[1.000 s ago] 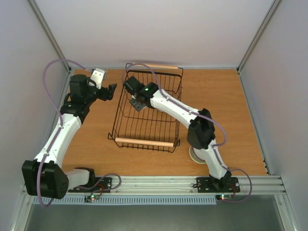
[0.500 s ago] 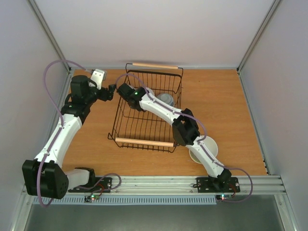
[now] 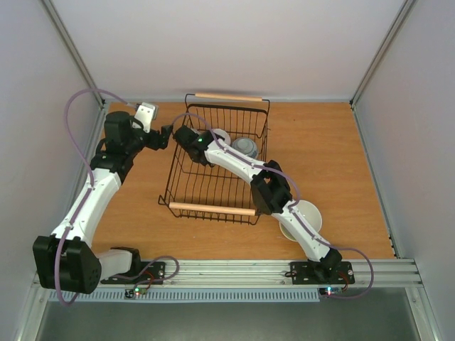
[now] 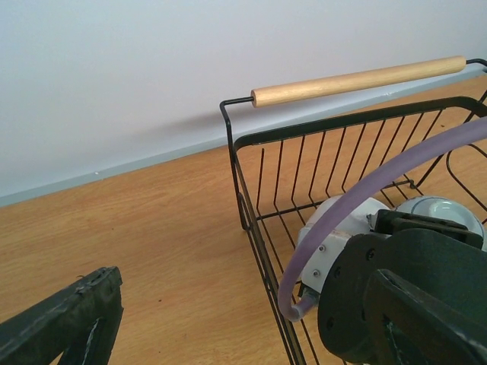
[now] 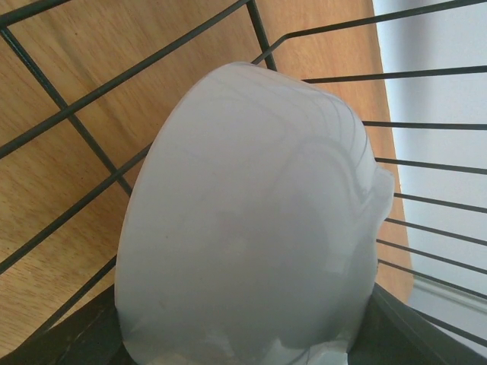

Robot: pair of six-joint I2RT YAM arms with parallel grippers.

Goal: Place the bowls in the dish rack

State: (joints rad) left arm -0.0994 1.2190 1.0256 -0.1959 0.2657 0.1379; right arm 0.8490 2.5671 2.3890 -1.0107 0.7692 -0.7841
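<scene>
The black wire dish rack [image 3: 186, 186] stands mid-table, and its back corner shows in the left wrist view [image 4: 251, 141]. My right gripper [image 3: 212, 137] is inside the rack near its back left corner. It is shut on a white bowl [image 5: 251, 220] held on edge, which shows as a white rim in the top view [image 3: 219, 133]. A grey bowl [image 3: 245, 147] lies in the rack at the back right and also shows in the left wrist view [image 4: 445, 213]. My left gripper [image 3: 163, 136] is open and empty just outside the rack's left side.
Another white bowl [image 3: 306, 217] sits on the table right of the rack, partly under my right forearm. The rack has wooden handles at the back [image 3: 229, 96] and front [image 3: 212, 209]. The orange, yellow-green and patterned bowls are out of view. Walls close in on three sides.
My right arm has swung left and deeper into the rack with the white bowl, which uncovers the grey bowl and the bowl on the table. The left arm has barely moved.
</scene>
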